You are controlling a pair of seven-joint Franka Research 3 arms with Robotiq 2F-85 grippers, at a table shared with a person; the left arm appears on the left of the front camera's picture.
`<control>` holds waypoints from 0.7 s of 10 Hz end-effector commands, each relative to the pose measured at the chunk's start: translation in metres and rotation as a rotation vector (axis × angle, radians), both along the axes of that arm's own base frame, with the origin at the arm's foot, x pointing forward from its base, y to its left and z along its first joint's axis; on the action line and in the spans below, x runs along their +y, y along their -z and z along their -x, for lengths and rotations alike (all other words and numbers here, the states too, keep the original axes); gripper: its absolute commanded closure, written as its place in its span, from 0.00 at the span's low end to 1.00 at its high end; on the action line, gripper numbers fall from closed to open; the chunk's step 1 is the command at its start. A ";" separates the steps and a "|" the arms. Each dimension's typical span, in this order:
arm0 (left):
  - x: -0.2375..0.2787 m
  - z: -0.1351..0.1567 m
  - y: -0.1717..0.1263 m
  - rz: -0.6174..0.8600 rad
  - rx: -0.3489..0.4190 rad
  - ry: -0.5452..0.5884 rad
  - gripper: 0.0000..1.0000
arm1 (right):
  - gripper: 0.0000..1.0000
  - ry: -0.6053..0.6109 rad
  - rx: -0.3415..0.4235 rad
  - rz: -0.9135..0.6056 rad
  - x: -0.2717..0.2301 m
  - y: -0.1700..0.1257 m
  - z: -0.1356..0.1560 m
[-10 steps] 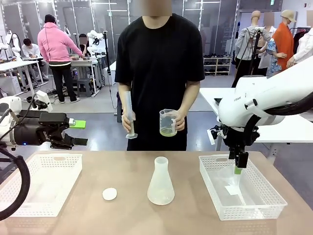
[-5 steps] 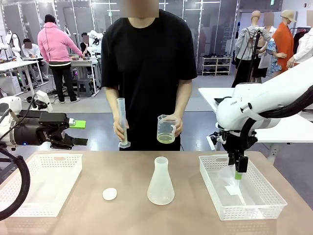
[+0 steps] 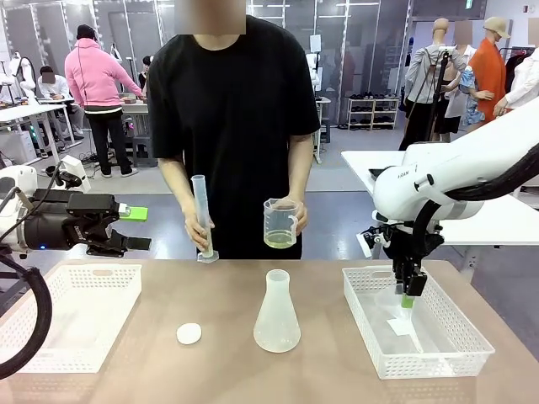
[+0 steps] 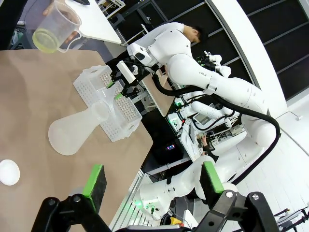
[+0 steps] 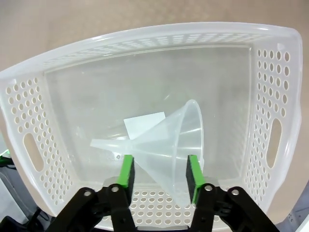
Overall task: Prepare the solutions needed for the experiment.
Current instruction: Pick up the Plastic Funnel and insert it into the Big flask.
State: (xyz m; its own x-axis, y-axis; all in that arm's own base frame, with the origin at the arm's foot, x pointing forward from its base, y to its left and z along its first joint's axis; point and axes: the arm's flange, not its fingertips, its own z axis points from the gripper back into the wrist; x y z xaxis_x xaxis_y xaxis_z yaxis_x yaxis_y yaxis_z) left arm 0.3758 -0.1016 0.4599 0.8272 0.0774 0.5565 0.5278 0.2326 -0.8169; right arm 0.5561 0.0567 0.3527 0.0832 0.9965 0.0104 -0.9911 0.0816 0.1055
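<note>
**Front view.** Finds the left gripper (image 3: 141, 228) spread wide, raised above table level, with a white perforated basket (image 3: 76, 282) below it. Notes, well ahead of its fingertips at the far side, a person's hand (image 3: 296, 217) holding a clear measuring jug (image 3: 280, 220). Locates the yellow-green solution (image 3: 280, 241) in the bottom of that jug. Notes a graduated cylinder (image 3: 202, 215) in the person's other hand. Finds the right gripper (image 3: 408, 296) pointing down inside a second basket (image 3: 438, 353), fingertips at a clear funnel (image 3: 413, 337). Places an upright conical flask (image 3: 277, 316) on the table between the two grippers, with a white disc (image 3: 189, 333) near it on the left gripper's side.

**Left wrist view.** Confirms green pads (image 4: 94, 181) far apart. Sees the conical flask (image 4: 72, 135) ahead of the fingertips, and the yellow-green solution (image 4: 46, 41) farther ahead, held above the table.

**Right wrist view.** Finds the right gripper (image 5: 160, 158) narrowed, one pad on either side of the funnel (image 5: 169, 135) cone. Cannot tell whether the pads press it. Records the funnel lying on its side, with a paper slip (image 5: 145, 122) beneath, just beyond the fingertips.
</note>
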 end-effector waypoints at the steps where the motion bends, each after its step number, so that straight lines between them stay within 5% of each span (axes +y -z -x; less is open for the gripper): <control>1: -0.001 0.002 -0.001 -0.005 0.010 0.011 0.00 | 0.74 -0.024 0.019 -0.018 -0.001 -0.002 -0.007; 4: -0.001 0.002 -0.001 -0.005 0.010 0.011 0.00 | 1.00 -0.033 0.027 -0.011 0.001 -0.003 -0.008; 7: -0.001 0.002 -0.001 -0.005 0.010 0.011 0.00 | 1.00 -0.033 0.048 0.027 0.002 -0.004 -0.006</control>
